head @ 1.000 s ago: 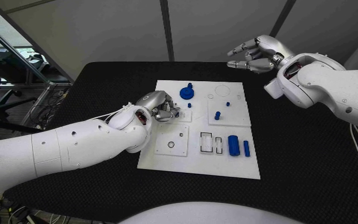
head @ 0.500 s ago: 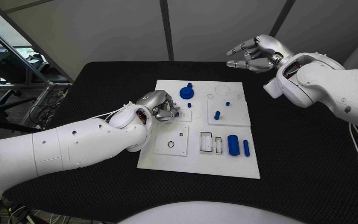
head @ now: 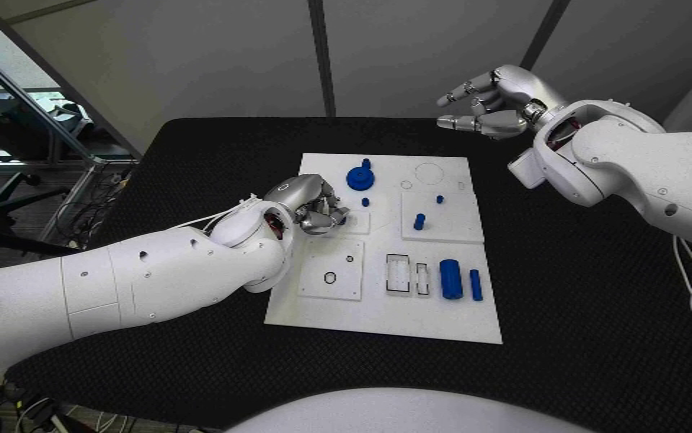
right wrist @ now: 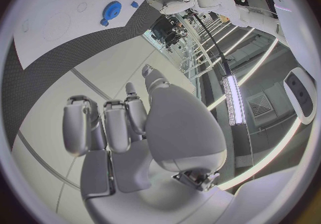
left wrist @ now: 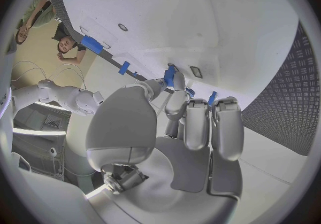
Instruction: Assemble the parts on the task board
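The black worktop [head: 577, 283] carries the white task board [head: 433, 318] at its middle. The left hand [head: 306, 205] rests low over the board's left side, its fingers [left wrist: 226, 128] curled around a small blue part [left wrist: 170, 76] pinched at their tips. The right hand [head: 490, 101] hovers beyond the board's far right corner, fingers loosely spread, holding nothing. A blue disc part [head: 361, 177] sits far left on the board; a blue cylinder [head: 451, 280] lies near right.
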Robot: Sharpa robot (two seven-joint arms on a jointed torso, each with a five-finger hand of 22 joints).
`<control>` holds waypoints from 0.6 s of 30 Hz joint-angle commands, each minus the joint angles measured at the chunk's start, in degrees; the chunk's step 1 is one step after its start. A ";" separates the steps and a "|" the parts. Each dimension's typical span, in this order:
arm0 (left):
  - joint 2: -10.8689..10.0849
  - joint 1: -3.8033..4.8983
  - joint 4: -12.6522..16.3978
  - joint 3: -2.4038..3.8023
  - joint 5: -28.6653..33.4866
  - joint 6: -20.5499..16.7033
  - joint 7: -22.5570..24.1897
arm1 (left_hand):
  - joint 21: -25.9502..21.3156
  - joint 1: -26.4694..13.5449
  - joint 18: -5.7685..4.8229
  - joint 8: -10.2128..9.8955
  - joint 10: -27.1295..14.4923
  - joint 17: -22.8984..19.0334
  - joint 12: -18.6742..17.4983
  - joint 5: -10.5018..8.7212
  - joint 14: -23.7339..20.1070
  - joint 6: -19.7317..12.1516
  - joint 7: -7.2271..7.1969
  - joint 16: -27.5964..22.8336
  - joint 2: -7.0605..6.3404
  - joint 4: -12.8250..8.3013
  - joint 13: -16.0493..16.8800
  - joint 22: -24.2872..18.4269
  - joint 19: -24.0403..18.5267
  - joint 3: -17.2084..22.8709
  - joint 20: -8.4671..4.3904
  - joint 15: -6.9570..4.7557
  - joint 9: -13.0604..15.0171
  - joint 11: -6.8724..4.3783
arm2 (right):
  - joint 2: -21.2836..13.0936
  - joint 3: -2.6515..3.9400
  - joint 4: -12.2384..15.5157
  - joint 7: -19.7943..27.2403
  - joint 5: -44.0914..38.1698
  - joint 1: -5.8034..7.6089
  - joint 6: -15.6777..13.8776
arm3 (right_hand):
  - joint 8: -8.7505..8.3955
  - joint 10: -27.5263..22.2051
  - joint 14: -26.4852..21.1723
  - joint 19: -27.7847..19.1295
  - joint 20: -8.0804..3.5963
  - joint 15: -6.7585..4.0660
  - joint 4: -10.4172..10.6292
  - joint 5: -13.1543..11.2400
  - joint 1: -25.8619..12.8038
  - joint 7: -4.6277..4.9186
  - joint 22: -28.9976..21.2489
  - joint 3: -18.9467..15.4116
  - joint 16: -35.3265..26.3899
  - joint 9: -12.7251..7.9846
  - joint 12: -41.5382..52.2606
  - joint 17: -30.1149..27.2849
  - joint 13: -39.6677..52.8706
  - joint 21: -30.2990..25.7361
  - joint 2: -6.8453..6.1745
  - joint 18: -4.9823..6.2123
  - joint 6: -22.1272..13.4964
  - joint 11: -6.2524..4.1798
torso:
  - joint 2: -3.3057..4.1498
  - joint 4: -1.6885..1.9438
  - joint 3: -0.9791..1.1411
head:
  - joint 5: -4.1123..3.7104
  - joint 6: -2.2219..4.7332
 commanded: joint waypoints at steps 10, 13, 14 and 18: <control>-0.03 -0.18 -0.19 -0.18 -0.14 3.66 -1.89 | 0.12 -1.31 -5.94 0.05 0.52 4.61 0.27 -0.35 3.31 0.63 -0.87 -0.17 -1.41 -7.68 0.09 11.19 4.11 7.29 -0.18 -0.77 -0.19 -0.30 | 0.09 0.03 0.06 0.66 -0.10 0.11 -0.36 | 0.25 -0.02 2.84 -0.14 -0.03 -0.35 0.20 0.34 -0.25 0.14 5.27 -0.14 -0.13 -0.07 -0.07 1.73 0.59 -0.25 0.34 1.02 0.29 -0.14 | -0.05 0.02 0.01 | -0.17 0.01; -0.09 -0.18 -0.19 -0.18 -0.14 3.54 -2.09 | 0.12 -1.31 -5.94 0.05 0.52 4.61 0.27 -0.35 3.31 0.63 -0.87 -0.17 -1.41 -7.68 0.09 11.19 4.11 7.29 -0.18 -0.77 -0.19 -0.30 | 0.09 0.03 0.04 0.66 -0.10 0.11 -0.36 | 0.25 -0.02 2.84 -0.14 -0.03 -0.35 0.20 0.34 -0.25 0.14 5.27 -0.14 -0.13 -0.07 -0.07 1.73 0.59 -0.25 0.34 1.02 0.29 -0.14 | -0.01 0.04 0.02 | -0.20 0.02; -0.10 -0.18 -0.20 -0.18 -0.14 3.46 -2.16 | 0.17 -1.32 -5.96 0.04 0.55 4.60 0.32 -0.34 3.31 0.70 -0.91 -0.18 -1.39 -7.63 0.14 11.24 4.14 7.20 -0.20 -0.79 -0.22 -0.34 | 0.10 0.03 0.03 0.65 -0.10 0.11 -0.37 | 0.25 -0.02 2.84 -0.14 -0.03 -0.35 0.20 0.34 -0.25 0.14 5.27 -0.14 -0.13 -0.07 -0.07 1.73 0.59 -0.25 0.34 1.02 0.29 -0.14 | -0.01 0.05 0.02 | -0.19 0.04; -0.12 -0.18 -0.13 -0.18 -0.14 3.17 -2.28 | 0.21 -0.64 -5.97 -0.08 0.60 4.61 0.36 -0.11 3.31 0.73 -0.93 -0.17 -0.75 -7.76 0.22 11.30 4.17 7.57 -0.31 -0.92 -0.33 -0.45 | 0.15 0.03 0.00 0.66 -0.10 0.11 -0.34 | 0.25 -0.02 2.84 -0.14 -0.03 -0.35 0.20 0.34 -0.25 0.14 5.27 -0.14 -0.13 -0.07 -0.07 1.73 0.59 -0.25 0.34 1.02 0.29 -0.14 | -0.02 0.04 0.01 | -0.11 0.02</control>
